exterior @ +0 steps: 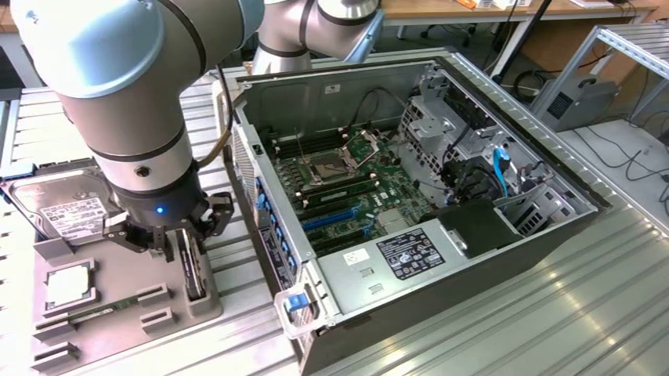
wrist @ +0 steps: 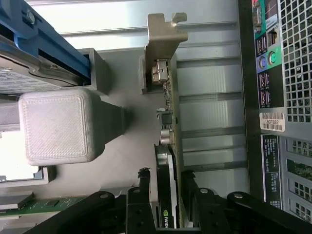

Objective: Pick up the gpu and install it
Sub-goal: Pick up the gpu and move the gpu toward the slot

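Observation:
The gpu [exterior: 193, 272] stands on its long edge in a slot of the grey holder tray [exterior: 125, 333], at the exterior view's left beside the open computer case. My gripper [exterior: 178, 249] is lowered over it from above. In the wrist view the gpu [wrist: 170, 141] shows its dark face, its tan board edge and its metal bracket [wrist: 163, 39] at the far end. My gripper [wrist: 165, 178] straddles the card near its middle. One black finger [wrist: 144, 180] stands a thin gap off the dark face; the other finger [wrist: 189, 181] sits right at the board side. The jaws look open.
The open computer case [exterior: 274, 235] lies on its side just beside the tray, its motherboard [exterior: 345, 188] exposed. On the tray are a silver hard drive [exterior: 65, 210], a processor chip [exterior: 68, 286] and a green memory stick [exterior: 99, 309]. A grey block [wrist: 58, 126] rises next to the gpu.

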Action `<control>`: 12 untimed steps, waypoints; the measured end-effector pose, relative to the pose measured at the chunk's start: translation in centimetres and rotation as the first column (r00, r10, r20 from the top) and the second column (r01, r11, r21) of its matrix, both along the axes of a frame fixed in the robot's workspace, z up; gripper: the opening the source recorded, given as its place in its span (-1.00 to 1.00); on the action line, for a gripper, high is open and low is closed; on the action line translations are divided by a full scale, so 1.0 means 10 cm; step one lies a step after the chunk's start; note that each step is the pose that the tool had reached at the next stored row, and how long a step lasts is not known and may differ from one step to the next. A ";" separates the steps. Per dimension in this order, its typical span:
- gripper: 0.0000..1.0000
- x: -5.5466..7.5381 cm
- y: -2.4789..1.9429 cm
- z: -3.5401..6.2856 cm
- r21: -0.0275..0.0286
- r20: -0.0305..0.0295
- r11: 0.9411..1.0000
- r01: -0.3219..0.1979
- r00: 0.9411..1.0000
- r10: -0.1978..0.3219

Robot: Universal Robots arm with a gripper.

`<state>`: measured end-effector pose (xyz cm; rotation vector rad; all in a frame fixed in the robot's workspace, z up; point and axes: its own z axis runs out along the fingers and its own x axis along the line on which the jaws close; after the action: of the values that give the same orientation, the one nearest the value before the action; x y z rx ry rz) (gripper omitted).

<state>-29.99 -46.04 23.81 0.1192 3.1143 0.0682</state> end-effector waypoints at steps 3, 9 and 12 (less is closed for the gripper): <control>-0.22 0.00 0.000 0.000 0.000 0.000 1.000 0.000 1.000 0.000; -0.45 0.00 0.000 0.000 0.000 0.000 1.000 0.000 1.000 0.000; -0.45 0.00 0.000 0.000 0.000 0.000 1.000 0.000 1.000 0.000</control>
<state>-29.99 -46.04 23.81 0.1193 3.1143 0.0682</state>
